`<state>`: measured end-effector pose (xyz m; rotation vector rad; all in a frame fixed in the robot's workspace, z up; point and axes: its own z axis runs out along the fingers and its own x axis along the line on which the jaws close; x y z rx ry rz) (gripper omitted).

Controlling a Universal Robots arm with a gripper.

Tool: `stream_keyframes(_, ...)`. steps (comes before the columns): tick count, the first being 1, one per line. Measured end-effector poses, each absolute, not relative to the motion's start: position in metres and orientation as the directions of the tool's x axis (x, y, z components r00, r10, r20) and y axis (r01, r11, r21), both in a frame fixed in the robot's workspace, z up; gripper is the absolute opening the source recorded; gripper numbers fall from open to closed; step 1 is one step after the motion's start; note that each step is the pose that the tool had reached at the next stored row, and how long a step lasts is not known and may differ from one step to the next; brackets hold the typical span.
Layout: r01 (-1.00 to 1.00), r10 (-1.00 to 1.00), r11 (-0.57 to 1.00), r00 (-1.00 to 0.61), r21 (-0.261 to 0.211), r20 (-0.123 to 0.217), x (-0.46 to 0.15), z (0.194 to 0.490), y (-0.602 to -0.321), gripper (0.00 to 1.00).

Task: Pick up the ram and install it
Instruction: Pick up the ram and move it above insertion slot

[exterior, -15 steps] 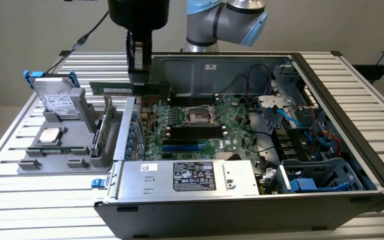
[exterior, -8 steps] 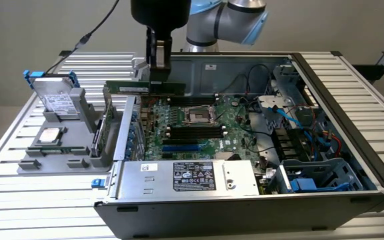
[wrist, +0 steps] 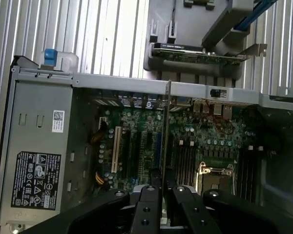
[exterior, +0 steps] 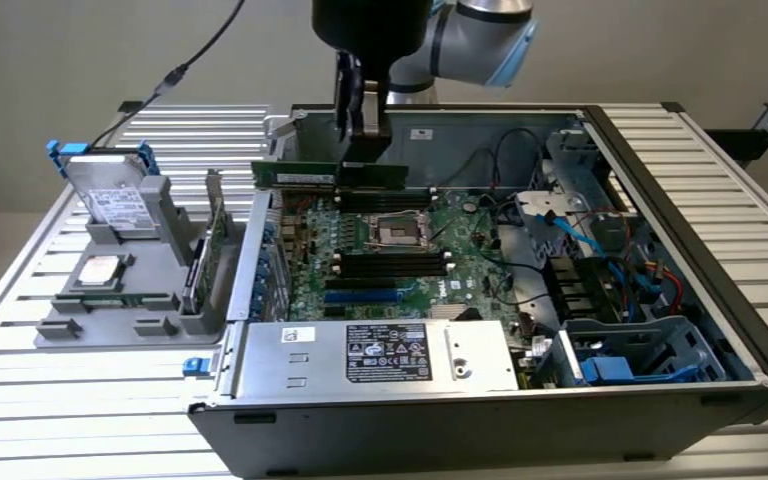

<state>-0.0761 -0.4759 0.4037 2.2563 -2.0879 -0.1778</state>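
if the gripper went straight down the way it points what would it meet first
The slim green ram stick shut in the black gripper leads, so it would likely meet the top edge of the case wall beside the grey holder first; alignment with one slot is unclear.

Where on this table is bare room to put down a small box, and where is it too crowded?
Bare slats of the table lie in front of the grey holder, on the exterior view's left, and behind it. Inside the case it is crowded: the tool holds the ram over the motherboard.
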Motion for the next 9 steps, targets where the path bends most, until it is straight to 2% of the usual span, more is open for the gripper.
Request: stream_keyframes(9,-0.991,-0.996,-0.079,0.075,0.110,-0.041,-0.042,0.398,-0.466,0.14)
